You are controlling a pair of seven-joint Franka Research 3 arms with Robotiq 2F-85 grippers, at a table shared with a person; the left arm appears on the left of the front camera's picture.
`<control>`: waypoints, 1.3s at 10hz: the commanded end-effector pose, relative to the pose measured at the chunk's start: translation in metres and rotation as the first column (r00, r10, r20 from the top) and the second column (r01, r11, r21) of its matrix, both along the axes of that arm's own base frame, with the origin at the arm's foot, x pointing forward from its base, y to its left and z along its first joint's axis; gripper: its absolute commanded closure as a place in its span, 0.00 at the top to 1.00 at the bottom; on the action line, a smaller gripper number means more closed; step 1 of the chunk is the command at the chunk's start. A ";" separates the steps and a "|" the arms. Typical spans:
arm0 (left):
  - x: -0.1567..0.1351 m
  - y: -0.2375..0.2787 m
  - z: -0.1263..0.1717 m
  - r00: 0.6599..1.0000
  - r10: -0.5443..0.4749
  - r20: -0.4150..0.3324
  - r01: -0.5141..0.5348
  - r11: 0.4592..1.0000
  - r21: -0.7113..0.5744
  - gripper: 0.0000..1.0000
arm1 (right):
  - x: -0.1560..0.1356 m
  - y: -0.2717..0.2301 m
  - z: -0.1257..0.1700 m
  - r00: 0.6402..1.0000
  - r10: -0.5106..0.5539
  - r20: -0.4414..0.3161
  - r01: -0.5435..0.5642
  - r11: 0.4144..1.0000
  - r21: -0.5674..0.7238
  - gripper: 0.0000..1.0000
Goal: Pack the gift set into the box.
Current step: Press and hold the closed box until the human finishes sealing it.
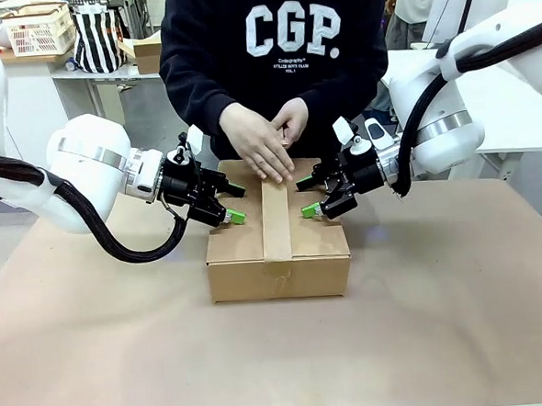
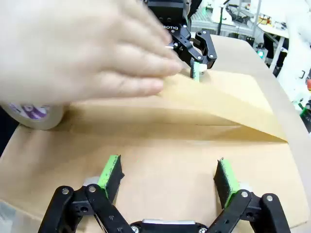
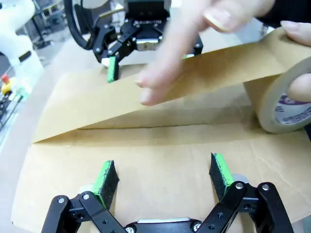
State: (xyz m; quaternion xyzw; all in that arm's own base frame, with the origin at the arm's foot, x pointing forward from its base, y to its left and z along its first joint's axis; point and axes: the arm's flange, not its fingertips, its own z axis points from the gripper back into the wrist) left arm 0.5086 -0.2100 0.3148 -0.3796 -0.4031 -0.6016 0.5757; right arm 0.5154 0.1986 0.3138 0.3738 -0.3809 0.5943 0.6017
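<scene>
While a person's hand point(image 1: 260, 147) smooths a strip of brown tape point(image 1: 276, 219) down the closed flaps, the box point(image 1: 277, 249) sits at the middle of the worktop point(image 1: 462, 320), flanked by two robot arms. The left claw point(image 1: 229, 204) and the right claw point(image 1: 311, 197) each hang wide open and empty over a flap, one on either side of the tape. A roll of tape point(image 3: 286, 104) rests under the person's other hand at the far edge. The gift set cannot be seen; with the flaps shut, it is probably inside. One box, one roll, two claws, two hands. The carton looks stiff and light, its plain card fairly grippy; pressing on the flaps near the seam seems the safest hold.
</scene>
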 end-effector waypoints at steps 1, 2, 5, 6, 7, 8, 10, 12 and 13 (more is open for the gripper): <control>-0.001 0.001 -0.002 1.000 0.002 -0.003 -0.002 1.000 0.002 1.00 | -0.001 0.001 -0.002 1.000 -0.001 0.001 0.001 1.000 -0.003 1.00; -0.001 0.001 -0.002 1.000 0.002 -0.003 -0.002 1.000 0.002 1.00 | -0.001 0.001 -0.002 1.000 -0.001 0.001 0.001 1.000 -0.003 1.00; -0.001 0.001 -0.002 1.000 0.002 -0.003 -0.002 1.000 0.002 1.00 | -0.001 0.001 -0.002 1.000 -0.001 0.001 0.001 1.000 -0.003 1.00; -0.001 0.001 -0.002 1.000 0.002 -0.003 -0.002 1.000 0.002 1.00 | -0.001 0.001 -0.002 1.000 -0.001 0.001 0.001 1.000 -0.003 1.00; -0.001 0.001 -0.002 1.000 0.002 -0.003 -0.002 1.000 0.002 1.00 | -0.001 0.001 -0.002 1.000 -0.001 0.001 0.001 1.000 -0.003 1.00; -0.001 0.001 -0.002 1.000 0.002 -0.003 -0.002 1.000 0.002 1.00 | -0.001 0.001 -0.002 1.000 -0.001 0.001 0.001 1.000 -0.003 1.00; -0.001 0.001 -0.002 1.000 0.002 -0.003 -0.002 1.000 0.002 1.00 | -0.001 0.001 -0.002 1.000 -0.001 0.001 0.001 1.000 -0.003 1.00; -0.001 0.001 -0.002 1.000 0.002 -0.003 -0.002 1.000 0.002 1.00 | -0.001 0.001 -0.002 1.000 -0.001 0.001 0.001 1.000 -0.003 1.00; -0.001 0.001 -0.002 1.000 0.002 -0.003 -0.002 1.000 0.002 1.00 | -0.001 0.001 -0.002 1.000 -0.001 0.001 0.001 1.000 -0.003 1.00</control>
